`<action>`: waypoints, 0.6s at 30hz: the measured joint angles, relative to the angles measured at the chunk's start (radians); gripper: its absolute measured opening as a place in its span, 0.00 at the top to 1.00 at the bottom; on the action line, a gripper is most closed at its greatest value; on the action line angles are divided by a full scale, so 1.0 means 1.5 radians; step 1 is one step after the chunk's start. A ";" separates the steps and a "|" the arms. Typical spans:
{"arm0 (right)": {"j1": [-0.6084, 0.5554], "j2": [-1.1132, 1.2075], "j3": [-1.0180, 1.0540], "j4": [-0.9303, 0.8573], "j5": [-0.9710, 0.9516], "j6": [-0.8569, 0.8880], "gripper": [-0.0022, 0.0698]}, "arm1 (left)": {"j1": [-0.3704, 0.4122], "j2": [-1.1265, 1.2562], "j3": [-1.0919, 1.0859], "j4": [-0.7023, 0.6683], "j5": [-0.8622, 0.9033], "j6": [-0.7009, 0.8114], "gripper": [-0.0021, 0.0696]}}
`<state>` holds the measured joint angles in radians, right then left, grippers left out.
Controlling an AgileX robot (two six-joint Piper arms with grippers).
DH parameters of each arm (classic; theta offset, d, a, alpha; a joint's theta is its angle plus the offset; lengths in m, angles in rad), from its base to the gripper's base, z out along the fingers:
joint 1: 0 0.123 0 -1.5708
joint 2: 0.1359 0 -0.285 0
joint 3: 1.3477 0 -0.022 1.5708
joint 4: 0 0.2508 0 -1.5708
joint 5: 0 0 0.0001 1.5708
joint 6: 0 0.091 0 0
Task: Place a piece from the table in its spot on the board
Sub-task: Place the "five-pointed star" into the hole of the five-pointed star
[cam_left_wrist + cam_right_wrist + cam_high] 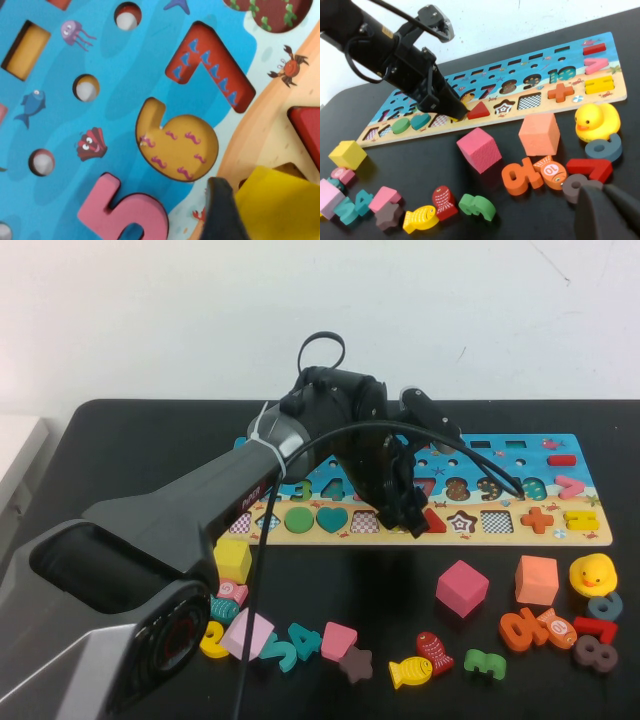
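Observation:
The puzzle board (530, 455) lies across the back of the black table. My left gripper (410, 522) reaches over its lower row, just left of the seated red triangle (432, 520). In the left wrist view one dark finger (222, 210) presses a yellow piece (280, 205), which sits tilted over a brown slot on the sandy strip, beside the empty 6 recess (180, 147). The left gripper is open over this yellow piece. My right gripper (607, 212) hovers over the loose pieces at the front right, fingers together and empty, above a grey 8 (575, 187).
Loose pieces lie along the table's front: a yellow cube (232, 560), pink cube (462, 587), orange cube (537, 579), yellow duck (592, 574), yellow fish (410, 672), red fish (435, 651), green 3 (484, 663) and several numbers.

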<state>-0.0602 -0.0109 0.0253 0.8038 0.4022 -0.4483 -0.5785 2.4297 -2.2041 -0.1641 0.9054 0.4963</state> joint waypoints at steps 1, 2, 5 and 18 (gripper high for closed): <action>0.000 0.000 0.000 0.000 0.000 0.000 0.94 | 0.000 0.000 0.000 0.000 -0.001 0.000 0.43; 0.000 0.000 0.000 0.000 0.000 0.000 0.94 | 0.000 0.000 0.000 -0.001 -0.001 0.000 0.40; 0.000 0.000 0.000 0.000 0.000 -0.001 0.94 | 0.000 0.000 0.000 -0.002 -0.003 0.000 0.30; 0.000 0.000 0.000 0.004 0.000 -0.003 0.94 | 0.000 -0.047 0.000 0.060 0.019 -0.012 0.32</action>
<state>-0.0602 -0.0109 0.0253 0.8094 0.4022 -0.4525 -0.5785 2.3595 -2.2041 -0.0740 0.9336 0.4780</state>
